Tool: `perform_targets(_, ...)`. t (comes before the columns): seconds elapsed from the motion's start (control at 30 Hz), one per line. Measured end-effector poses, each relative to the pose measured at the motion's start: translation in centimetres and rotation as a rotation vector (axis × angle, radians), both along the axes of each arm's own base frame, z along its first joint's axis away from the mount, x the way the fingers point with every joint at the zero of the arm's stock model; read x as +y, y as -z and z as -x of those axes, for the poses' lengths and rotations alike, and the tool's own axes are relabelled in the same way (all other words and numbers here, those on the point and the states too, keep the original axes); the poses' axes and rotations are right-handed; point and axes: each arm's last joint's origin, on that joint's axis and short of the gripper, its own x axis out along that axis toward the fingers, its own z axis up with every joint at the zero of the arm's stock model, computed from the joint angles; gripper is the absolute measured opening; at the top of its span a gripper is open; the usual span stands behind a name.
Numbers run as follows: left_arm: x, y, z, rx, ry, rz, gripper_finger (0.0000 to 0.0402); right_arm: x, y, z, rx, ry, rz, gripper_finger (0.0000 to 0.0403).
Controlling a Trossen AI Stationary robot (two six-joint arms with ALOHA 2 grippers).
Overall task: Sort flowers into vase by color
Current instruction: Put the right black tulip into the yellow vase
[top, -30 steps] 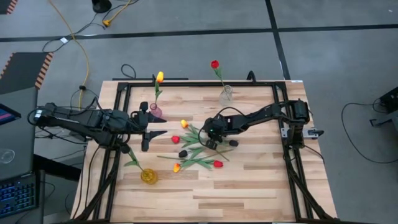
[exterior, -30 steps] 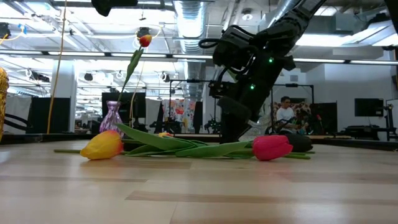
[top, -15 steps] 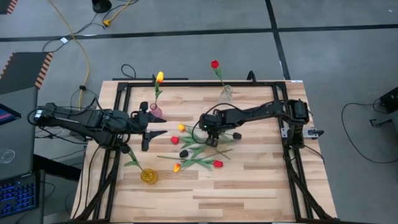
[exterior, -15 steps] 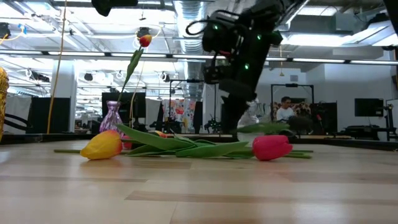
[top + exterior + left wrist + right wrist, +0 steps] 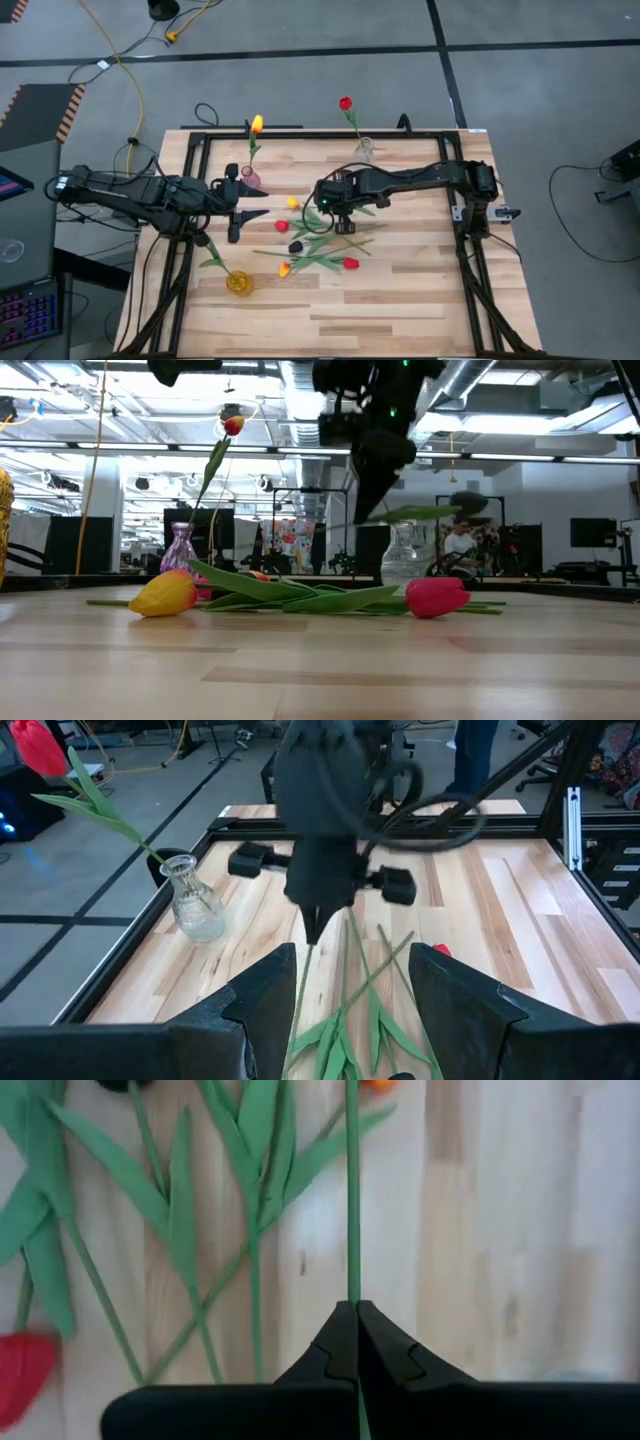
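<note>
My right gripper point(image 5: 334, 212) hangs over the heap of loose flowers point(image 5: 318, 245) in the middle of the table, shut on the thin green stem of a near-black tulip point(image 5: 292, 202). The low view shows that tulip's leaf point(image 5: 420, 513) sticking out level, well above the heap. On the table lie red point(image 5: 350, 263), near-black point(image 5: 295, 246) and yellow point(image 5: 284, 268) tulips. My left gripper point(image 5: 262, 202) waits open at the table's left, beside the pink vase point(image 5: 250, 178). My right gripper pinches the tulip's stem point(image 5: 352, 1285) between its two fingers, partway along its length. The fingers come steeply from above, slanting from the table's right, and the stem runs on past them toward the near-black head point(image 5: 378, 1085). The leaf end is lifted clear of the heap.
The pink vase holds a yellow tulip point(image 5: 257, 123). A clear vase point(image 5: 362, 150) at the far edge holds a red tulip point(image 5: 345, 103). A yellow vase point(image 5: 238, 283) at the near left holds a green stem. A black frame point(image 5: 300, 133) runs round the table's sides.
My right gripper has risen from the heap, rolling about its own axis. The held tulip has come up with it: its leaf lay among the others on the table and now hangs level, clear above them.
</note>
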Motion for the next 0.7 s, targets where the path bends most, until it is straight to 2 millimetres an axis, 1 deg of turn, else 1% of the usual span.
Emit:
perform_targets(0.17,0.0,0.0,0.0,0.0,0.0,0.0,0.0184,1.4,-2.0,-0.6,-0.019,-0.15,0.159,0.0025)
perform_targets(0.33,0.0,0.0,0.0,0.0,0.0,0.0,0.0184,2.7,-3.7,-1.1,-0.025,-0.257,0.356,0.0025)
perform_targets(0.53,0.0,-0.1,0.0,-0.008,-0.003,0.01,0.0184,4.2,-5.0,-1.9,-0.022,-0.418,0.622,0.0029)
perform_targets(0.7,-0.1,0.4,-0.7,0.017,-0.016,0.01,0.0184,5.2,-5.8,-2.6,-0.046,-0.517,0.771,0.003)
